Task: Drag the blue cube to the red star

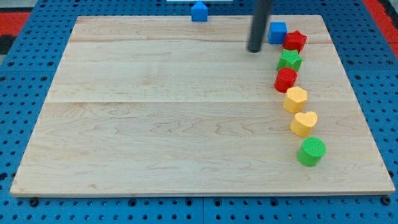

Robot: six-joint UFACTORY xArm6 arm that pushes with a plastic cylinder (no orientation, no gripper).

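Observation:
The blue cube (277,32) sits near the board's top right, touching or nearly touching the red star (295,41) on its right. My tip (254,50) is on the board just left of and slightly below the blue cube, a small gap apart. The dark rod rises from it to the view's top edge.
Below the red star runs a column of blocks: a green star (290,60), a red cylinder (286,79), a yellow hexagon (295,99), a yellow heart (304,123), a green cylinder (311,151). A second blue block (199,11) sits at the wooden board's (155,112) top edge.

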